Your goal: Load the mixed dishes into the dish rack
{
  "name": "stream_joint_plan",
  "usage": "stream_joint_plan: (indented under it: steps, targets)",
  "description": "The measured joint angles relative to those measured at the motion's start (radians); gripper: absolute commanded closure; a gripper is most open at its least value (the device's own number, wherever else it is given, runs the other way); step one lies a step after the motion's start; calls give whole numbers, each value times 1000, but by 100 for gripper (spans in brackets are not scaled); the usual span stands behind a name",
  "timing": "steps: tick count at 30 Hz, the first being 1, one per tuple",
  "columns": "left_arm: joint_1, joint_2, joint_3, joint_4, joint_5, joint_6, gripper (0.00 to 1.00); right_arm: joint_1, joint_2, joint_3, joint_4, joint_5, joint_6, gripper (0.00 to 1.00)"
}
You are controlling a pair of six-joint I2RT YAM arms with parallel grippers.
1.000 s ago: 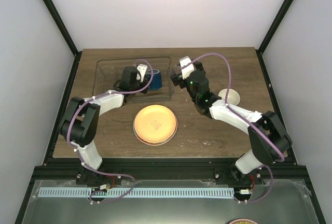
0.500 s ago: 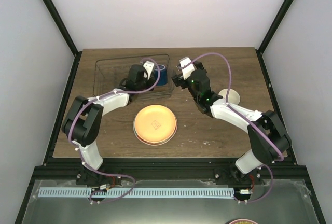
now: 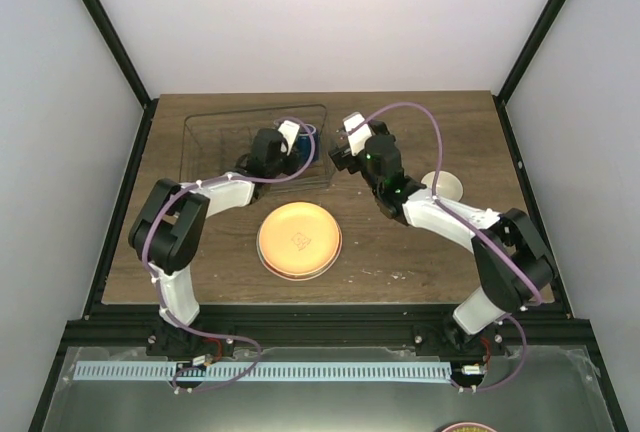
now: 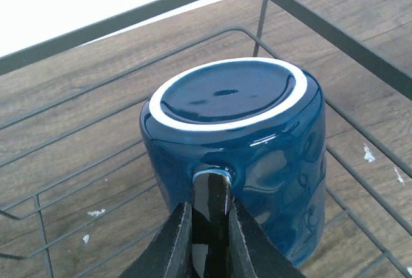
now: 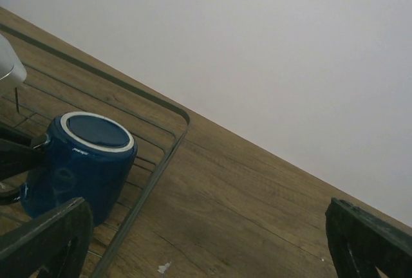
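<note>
Top view: high at near edge, looking down on whole table (image 3: pixel 420 252).
Left wrist: close on mug (image 4: pixel 257 156) in rack (image 4: pixel 129 16).
Right wrist: higher, farther, from beside rack.
Shared: mug, rack corner.

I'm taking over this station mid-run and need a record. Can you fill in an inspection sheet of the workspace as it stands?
Surface: wooden table, a few small white flecks.
Job's things: dark blue mug upside down inside the dish rack, near its right end; orange-yellow plate flat on the table in front of the rack; white bowl on the table, partly hidden by the right arm.
Clutter: nothing seen.
Grippers: left gripper shut on the mug's handle; right gripper open and empty, beside the rack's right edge.
Cables: a purple cable looped along each arm.
Surroundings: white walls, black frame posts.
</note>
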Motion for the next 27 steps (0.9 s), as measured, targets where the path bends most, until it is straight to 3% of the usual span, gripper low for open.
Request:
stream_joint_plan:
  steps: [16,17,20,27]
  targets:
    - [39,67,23,91,-15,5,100,-16,54,58,-38,-35,-18,0]
    - [39,67,24,94,-14,4,98,-17,58,63,-38,-37,-19,0]
    - [40,70,28,96,-6,1,76,-18,69,77,-38,-45,-19,0]
    - [41,65,8,124,29,-13,56,-18,82,79,-42,-60,-18,0]
